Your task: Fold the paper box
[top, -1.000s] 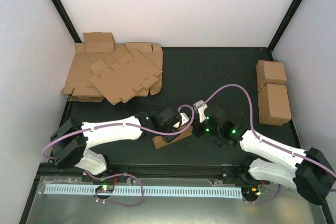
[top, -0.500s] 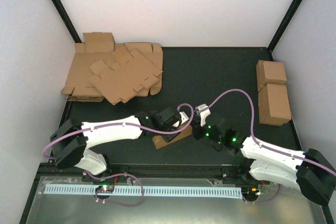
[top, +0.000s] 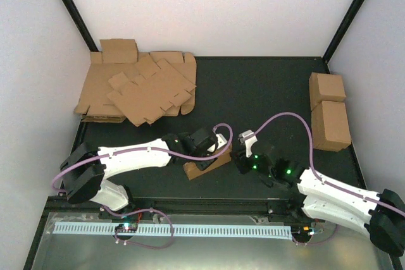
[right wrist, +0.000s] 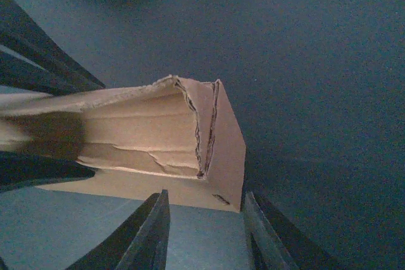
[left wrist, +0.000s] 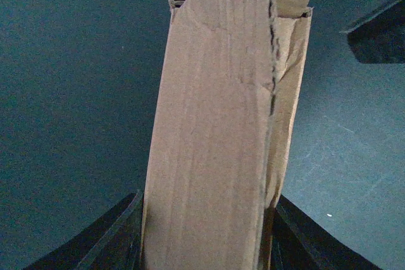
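far left back corner: heap of flat cardboard sheets [top: 136,90], well apart, not involved. left gripper [left wrist: 207,207] is pinching the paper box [top: 205,165], one finger on each long wall. the box sits near the front middle of the table [top: 253,93], slanted, and looks like a long half-formed tube. its wall is creased and split along the scored line in the left wrist view. risk: a harder squeeze there buckles the wall or tears the seam further. right gripper [right wrist: 205,193] is spread with nothing between the fingers, sitting just beside the box's open end. that end has ragged, loose flap edges. risk: if it closes off-centre or pushes in crooked, it could crush the corner, snag the flap, or twist the box out of the left pinch. far right: two cardboard cuboids [top: 329,109], well apart.
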Robot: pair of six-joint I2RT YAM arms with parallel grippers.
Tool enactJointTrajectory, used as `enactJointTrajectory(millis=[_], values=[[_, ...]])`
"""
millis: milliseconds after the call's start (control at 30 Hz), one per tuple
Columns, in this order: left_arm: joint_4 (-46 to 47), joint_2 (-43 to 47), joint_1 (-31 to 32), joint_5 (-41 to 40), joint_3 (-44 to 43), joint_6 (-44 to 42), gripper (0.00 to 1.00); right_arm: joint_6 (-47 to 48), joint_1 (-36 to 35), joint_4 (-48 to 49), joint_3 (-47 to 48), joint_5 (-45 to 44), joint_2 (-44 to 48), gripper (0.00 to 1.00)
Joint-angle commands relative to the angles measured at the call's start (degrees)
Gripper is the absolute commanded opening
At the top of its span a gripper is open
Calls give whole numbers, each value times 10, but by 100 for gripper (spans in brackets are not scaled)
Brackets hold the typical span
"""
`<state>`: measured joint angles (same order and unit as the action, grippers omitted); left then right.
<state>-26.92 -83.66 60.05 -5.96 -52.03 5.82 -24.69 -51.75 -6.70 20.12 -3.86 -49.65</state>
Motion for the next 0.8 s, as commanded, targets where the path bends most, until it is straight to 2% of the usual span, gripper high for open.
enactJointTrajectory(millis=[0, 400, 633, 767], values=[[-33, -19, -5, 10, 19, -9, 50, -4, -4, -54, 38, 6, 12, 39], [-35, -19, -4, 6, 19, -11, 50, -33, 15, -148, 80, -24, 86, 57], [-36, -18, -3, 6, 15, -12, 50, -87, 151, -155, 92, 123, 87, 55], [-38, -17, -3, 5, 14, -12, 50, -136, 184, -172, 132, 166, 59, 56]])
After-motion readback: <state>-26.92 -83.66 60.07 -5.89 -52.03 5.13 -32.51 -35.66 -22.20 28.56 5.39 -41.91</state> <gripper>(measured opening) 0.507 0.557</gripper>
